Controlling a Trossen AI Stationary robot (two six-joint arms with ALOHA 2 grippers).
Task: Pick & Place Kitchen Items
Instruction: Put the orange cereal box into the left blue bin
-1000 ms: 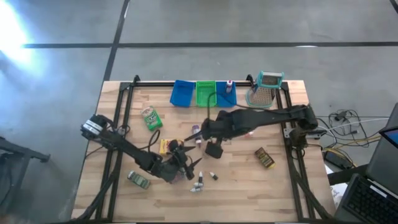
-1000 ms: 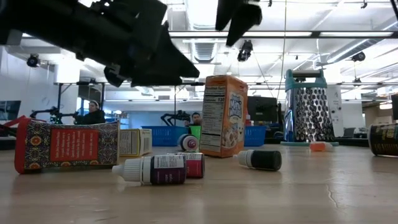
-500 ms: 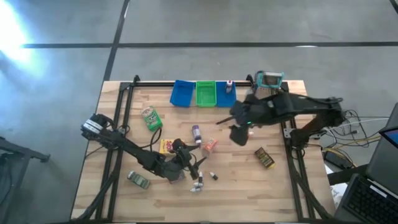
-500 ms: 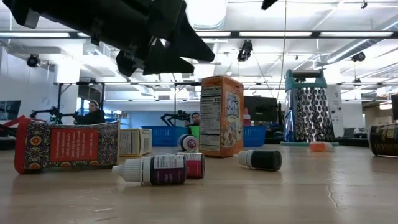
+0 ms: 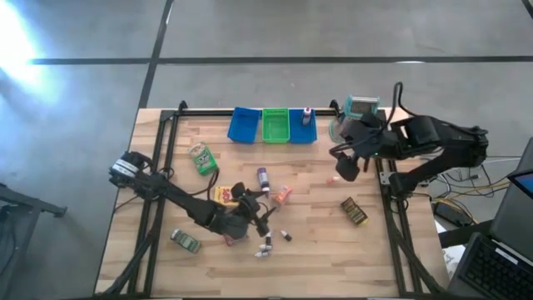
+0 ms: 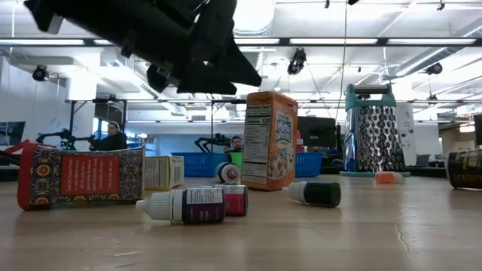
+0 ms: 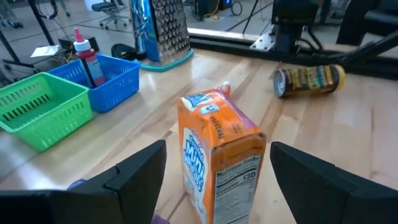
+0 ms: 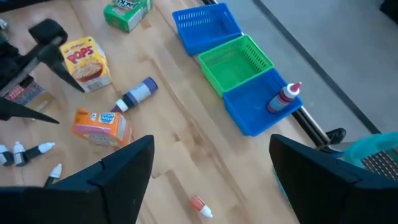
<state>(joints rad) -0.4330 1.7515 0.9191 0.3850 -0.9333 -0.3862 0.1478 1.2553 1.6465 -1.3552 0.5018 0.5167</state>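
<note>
Dark left end effector point(image 7: 214, 171) open, orange box point(image 7: 219, 149)

Overhead, table-level, wrists – orange box point(image 7: 217, 155) shared, probably.

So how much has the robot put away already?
One red-capped bottle sits in a blue bin; the green bin looks empty. Both grippers are open and hold nothing: the left gripper faces the orange box, the right gripper is up near the grater. The yellow box, purple bottle and brown can remain out.
</note>
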